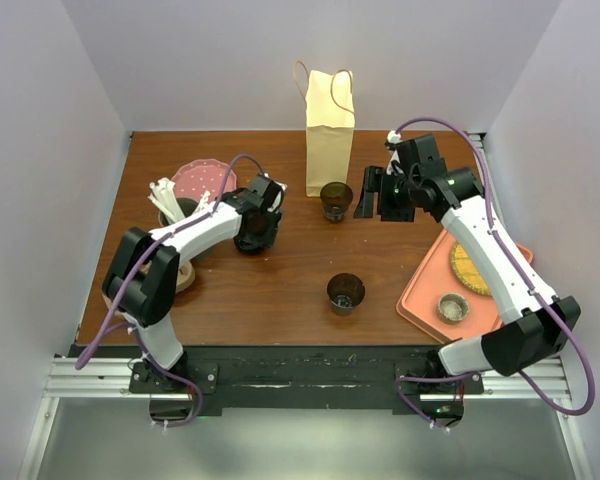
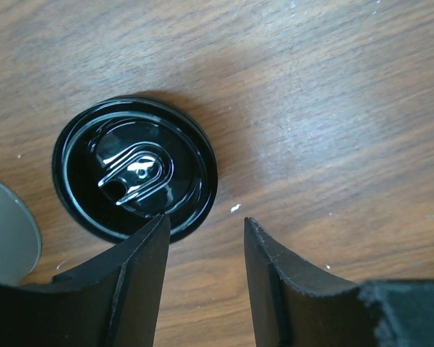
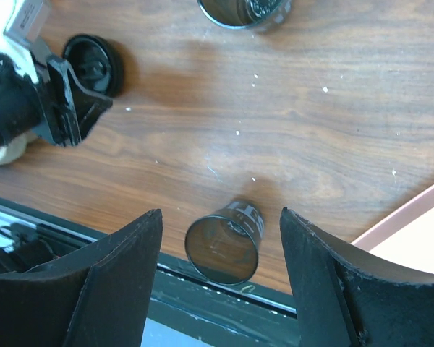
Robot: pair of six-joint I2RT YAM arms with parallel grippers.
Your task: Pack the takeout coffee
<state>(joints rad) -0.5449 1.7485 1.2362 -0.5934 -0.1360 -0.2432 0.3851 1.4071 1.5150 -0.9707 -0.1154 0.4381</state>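
My left gripper (image 2: 204, 220), jaws apart, hangs over a glossy round black lid (image 2: 134, 177) on the grained wood table (image 2: 333, 108). My right gripper (image 3: 219, 213) gapes wide, a dark open cup (image 3: 224, 249) beyond it with bare wood around.

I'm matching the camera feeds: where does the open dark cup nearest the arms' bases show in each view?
Top external: the dark cup stands centre-front, left of the orange tray.
Left wrist: not in it.
Right wrist: bottom centre, by the table's near edge.
Shared landmark: the left gripper. Its jaws fill the left wrist view's bottom, and it shows at the right wrist view's left edge, beside the black lid.
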